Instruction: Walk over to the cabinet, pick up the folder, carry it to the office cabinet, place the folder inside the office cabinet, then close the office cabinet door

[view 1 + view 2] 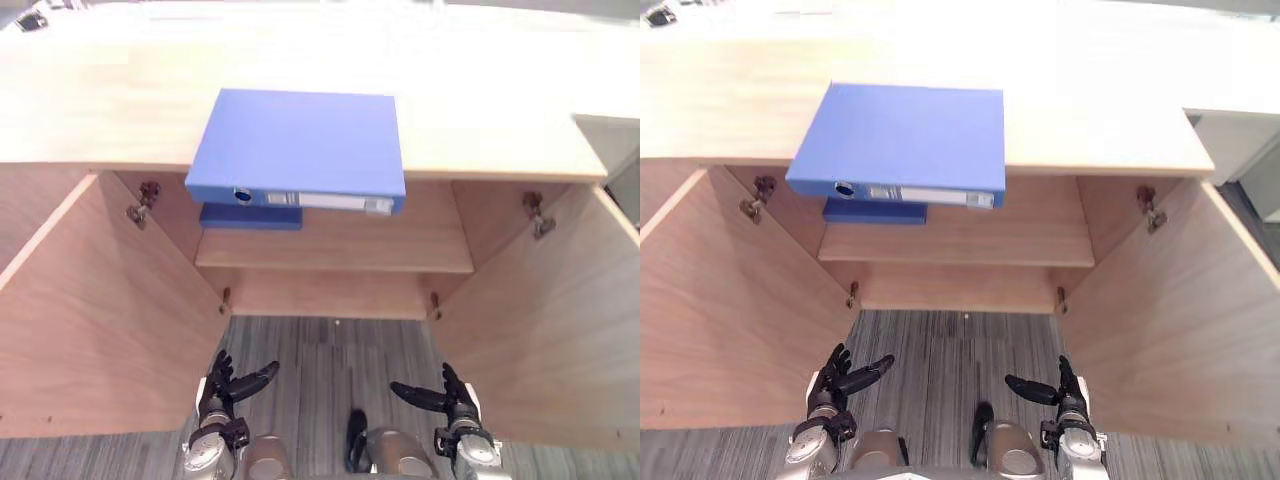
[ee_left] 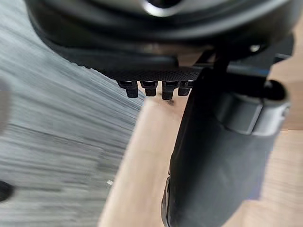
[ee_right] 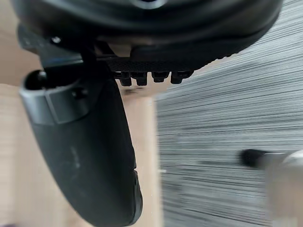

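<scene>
My left robot hand [image 1: 228, 385] and right robot hand [image 1: 445, 395] hang low over the floor [image 1: 330, 350], fingers spread, holding nothing. I judge them ready to reach. The blue folder [image 1: 298, 145] lies flat on the counter [image 1: 480, 110], its spine overhanging the front edge, which offers a grip from below. The cabinet doors [image 1: 90, 310] are wide open, exposing the shelf [image 1: 340, 245].

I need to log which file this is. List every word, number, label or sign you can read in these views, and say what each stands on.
Spine label on the blue folder: a pale strip with faint marks, too small and blurred to read.
Darker blue item on the shelf under the folder: no print visible.
Cabinet top, open doors and shelf: no text or signs.
Nothing here can be quoted.
</scene>
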